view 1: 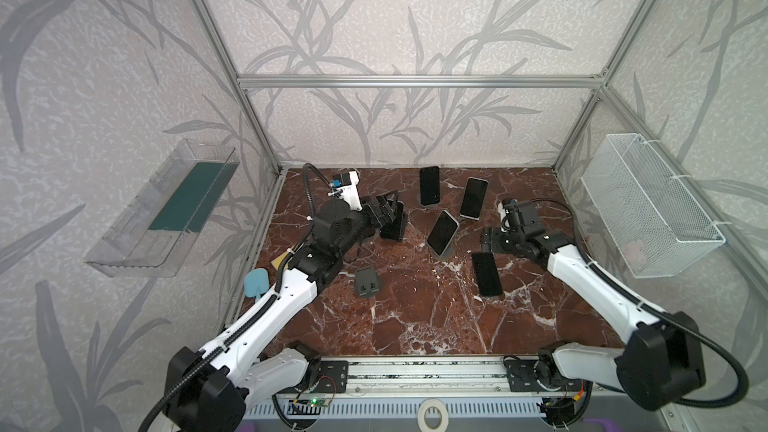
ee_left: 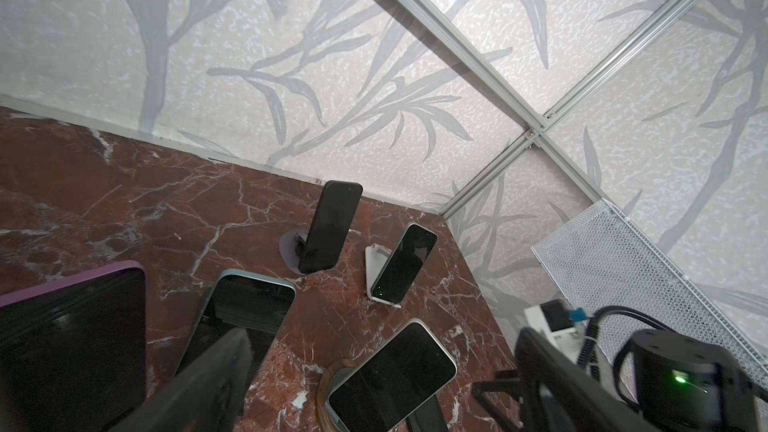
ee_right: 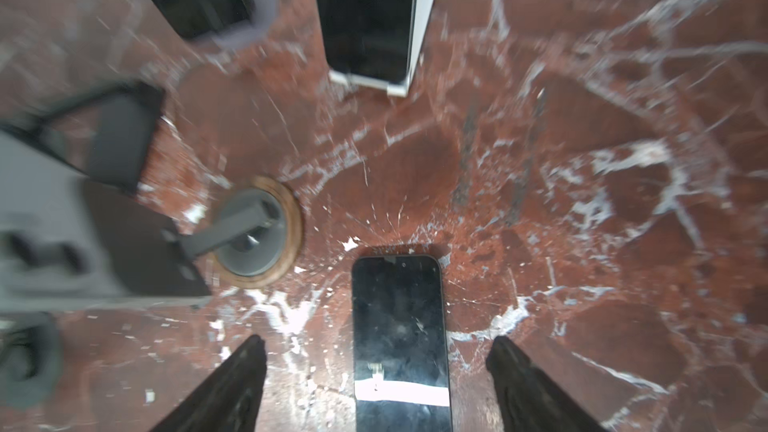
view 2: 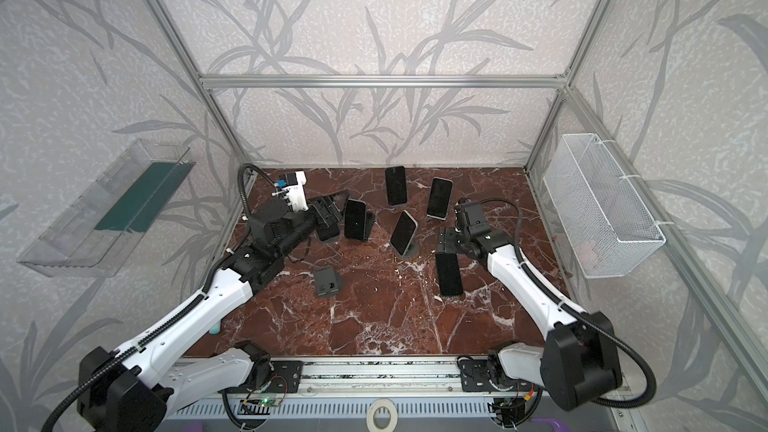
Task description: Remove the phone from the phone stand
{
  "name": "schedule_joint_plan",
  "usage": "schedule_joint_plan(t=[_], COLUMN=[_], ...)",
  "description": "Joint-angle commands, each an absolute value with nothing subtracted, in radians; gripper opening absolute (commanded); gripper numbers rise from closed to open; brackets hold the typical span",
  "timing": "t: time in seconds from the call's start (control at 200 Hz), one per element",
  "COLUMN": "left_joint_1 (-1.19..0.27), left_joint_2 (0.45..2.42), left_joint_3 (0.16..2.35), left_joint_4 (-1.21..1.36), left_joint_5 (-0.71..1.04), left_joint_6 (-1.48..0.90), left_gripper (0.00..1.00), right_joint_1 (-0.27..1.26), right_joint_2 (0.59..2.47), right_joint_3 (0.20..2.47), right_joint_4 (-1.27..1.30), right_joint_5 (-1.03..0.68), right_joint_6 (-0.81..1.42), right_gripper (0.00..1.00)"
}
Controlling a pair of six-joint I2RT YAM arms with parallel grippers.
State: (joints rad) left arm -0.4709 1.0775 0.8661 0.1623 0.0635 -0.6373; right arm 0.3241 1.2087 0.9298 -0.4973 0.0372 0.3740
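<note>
Worktop point(view 1: 415, 317): red-brown marble, carrying five phones that show in both top views. Item one, flat phone point(view 1: 487, 274): lies screen up on the worktop on the right side, off any stand. The right gripper point(ee_right: 378, 339) hangs just above its far end, jaws parted wider than the phone, one finger point(ee_right: 245, 371) on each side and neither touching it. Item two, centre phone point(view 1: 442, 232): tilted back on a round stand point(ee_right: 257, 238) with a grey disc on a wooden ring, near the flat phone. Item three, back phone point(view 1: 429, 185): propped almost upright on a round grey base point(ee_left: 289, 249), close to the rear wall. Item four, pale-edged phone point(view 1: 473, 198): leaning on a white stand point(ee_left: 374, 259), just beside the back phone. Item five, left phone point(view 2: 355, 219): propped upright at the left rear, with the left gripper point(view 2: 328, 211) just beside it, jaws spread wide and holding nothing. The left wrist view also shows a dark screen with a purple edge point(ee_left: 70, 347) next to that phone; what carries it cannot be told. Item six, empty stand point(view 1: 368, 283): small and grey, alone at the left front, well apart from the flat phone.
</note>
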Motion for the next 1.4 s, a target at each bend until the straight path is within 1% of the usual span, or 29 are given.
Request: schedule_joint_plan(t=[0.0, 0.155, 0.25, 0.33, 0.47, 0.676, 0.846, 0.961, 1.036, 1.241, 1.286, 1.361, 1.396], left_joint_1=[-0.465, -0.456, -0.446, -0.425, -0.383, -0.335, -0.309, -0.291, -0.290, -0.277, -0.272, -0.266, -0.264], left_joint_2=[1.022, 0.954, 0.916, 0.890, 0.889, 0.927, 0.927, 0.902, 0.890, 0.922, 0.932, 0.945, 0.948], left_joint_3=[0.839, 0.785, 0.747, 0.709, 0.691, 0.695, 0.710, 0.699, 0.684, 0.686, 0.689, 0.692, 0.692], left_joint_4=[0.148, 0.136, 0.135, 0.168, 0.179, 0.149, 0.086, 0.094, 0.129, 0.153, 0.159, 0.160, 0.161], left_joint_5=[-0.058, -0.248, -0.350, -0.391, -0.425, -0.430, -0.425, -0.396, -0.372, -0.262, -0.241, -0.224, -0.225], left_joint_6=[-0.634, -0.699, -0.742, -0.772, -0.776, -0.827, -0.911, -0.965, -0.967, -1.015, -1.021, -1.025, -1.018], left_gripper=[0.99, 0.99, 0.99, 0.99, 0.99, 0.99, 0.99, 0.99, 0.99, 0.99, 0.99, 0.99, 0.99], right_joint_1=[0.357, 0.486, 0.628, 0.763, 0.969, 1.137, 1.214, 1.234, 1.234, 1.235, 1.235, 1.232, 1.232], right_joint_2=[1.099, 0.969, 0.909, 0.882, 0.916, 1.021, 1.114, 1.146, 1.144, 1.085, 1.068, 1.032, 1.015], right_joint_3=[0.945, 0.940, 0.922, 0.889, 0.912, 0.993, 1.056, 1.046, 1.017, 0.915, 0.898, 0.866, 0.845], right_joint_4=[-0.563, -0.616, -0.627, -0.591, -0.600, -0.608, -0.592, -0.562, -0.545, -0.520, -0.509, -0.463, -0.435], right_joint_5=[0.055, 0.146, 0.235, 0.291, 0.431, 0.498, 0.543, 0.571, 0.592, 0.737, 0.746, 0.723, 0.716], right_joint_6=[0.419, 0.469, 0.553, 0.627, 0.699, 0.722, 0.701, 0.683, 0.678, 0.646, 0.619, 0.556, 0.540], right_gripper=[0.82, 0.80, 0.79, 0.79, 0.78, 0.77, 0.77, 0.77, 0.76, 0.77, 0.80, 0.90, 0.92])
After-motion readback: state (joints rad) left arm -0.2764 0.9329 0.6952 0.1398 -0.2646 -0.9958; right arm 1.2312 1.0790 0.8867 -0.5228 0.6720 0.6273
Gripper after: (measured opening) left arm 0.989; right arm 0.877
